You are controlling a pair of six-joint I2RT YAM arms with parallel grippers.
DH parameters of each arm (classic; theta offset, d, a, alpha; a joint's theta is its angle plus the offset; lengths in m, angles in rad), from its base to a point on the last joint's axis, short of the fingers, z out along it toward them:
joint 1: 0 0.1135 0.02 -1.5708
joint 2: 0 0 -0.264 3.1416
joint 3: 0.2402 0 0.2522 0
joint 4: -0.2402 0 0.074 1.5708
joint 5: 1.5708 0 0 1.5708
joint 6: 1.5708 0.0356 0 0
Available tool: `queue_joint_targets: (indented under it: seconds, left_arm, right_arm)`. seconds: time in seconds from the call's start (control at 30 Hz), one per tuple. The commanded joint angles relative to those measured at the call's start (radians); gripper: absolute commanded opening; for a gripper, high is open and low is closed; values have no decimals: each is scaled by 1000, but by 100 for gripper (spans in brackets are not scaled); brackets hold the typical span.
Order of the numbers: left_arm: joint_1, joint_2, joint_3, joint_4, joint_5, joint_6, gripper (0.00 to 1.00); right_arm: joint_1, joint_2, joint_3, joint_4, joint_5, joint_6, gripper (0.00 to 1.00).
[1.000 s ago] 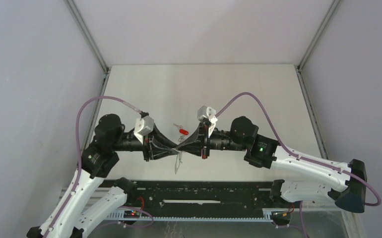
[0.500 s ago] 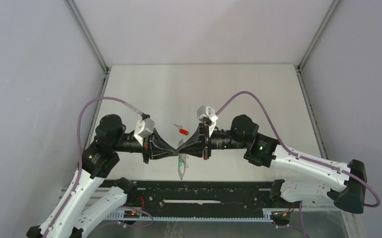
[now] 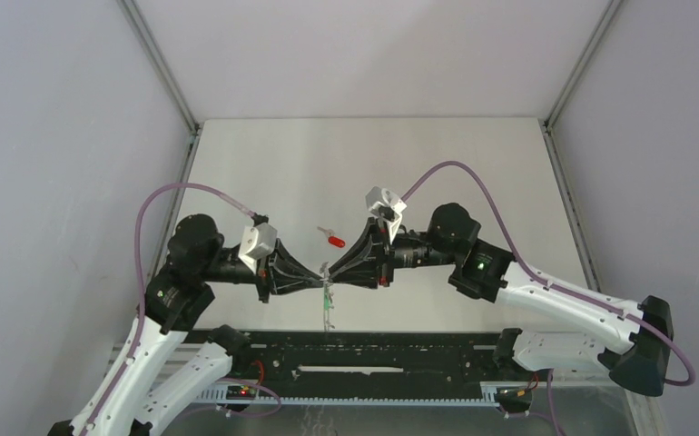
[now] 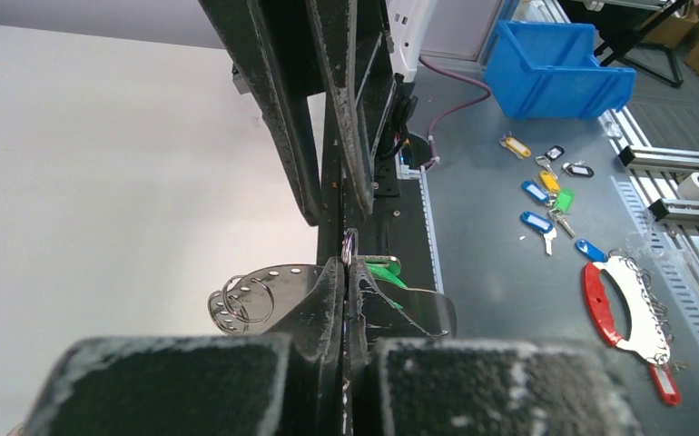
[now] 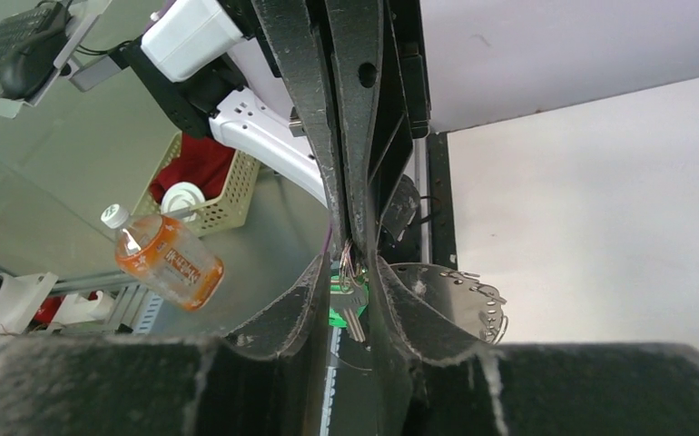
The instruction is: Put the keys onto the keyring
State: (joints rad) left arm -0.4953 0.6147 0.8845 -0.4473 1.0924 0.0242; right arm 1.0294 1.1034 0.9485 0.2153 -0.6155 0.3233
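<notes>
Left claw (image 4: 346, 269): clenched, its tips pinching the small metal ring of the keyring (image 4: 349, 247).

Right claw (image 5: 349, 265): jaws slightly parted, meeting the left claw tip to tip just below the centre of the top view. The green key (image 5: 339, 305) hangs in the gap between its fingers, directly under the pinched ring and clear of the counter (image 3: 473, 173). Whether the key is threaded on the ring cannot be told.

The red key (image 3: 334, 241) lies flat on the counter just above the claw tips in the top view, apart from both.

Obstructions: in each wrist view the claw's own fingers and the opposing claw's fingers fill the middle of the frame and hide most of the ring.

Surroundings, off the counter:
- A blue bin (image 4: 555, 73) sits at upper right of the left wrist view, with coloured key tags (image 4: 536, 193) on the grey surface below it.
- A clear bottle (image 5: 166, 261) with an orange label and a basket (image 5: 228, 195) are at left of the right wrist view.

Writing: the bottle label is too small to read.
</notes>
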Motion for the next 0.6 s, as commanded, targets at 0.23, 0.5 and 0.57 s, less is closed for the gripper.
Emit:
queue_joint_targets:
  seconds: [0.23,0.5,0.57]
  left_arm:
    - [-2,-6,16,60,10,15,0]
    - [-2,-6,12,103,13,-17,0]
    - [-2,-6,11,107,23,-18,0]
  right_arm:
    - [-31,-48,9,-7,-99,17,60]
    - [15,7,80,-138,-26,-86,59]
    - [17,8,81,-128,-21,-89,57]
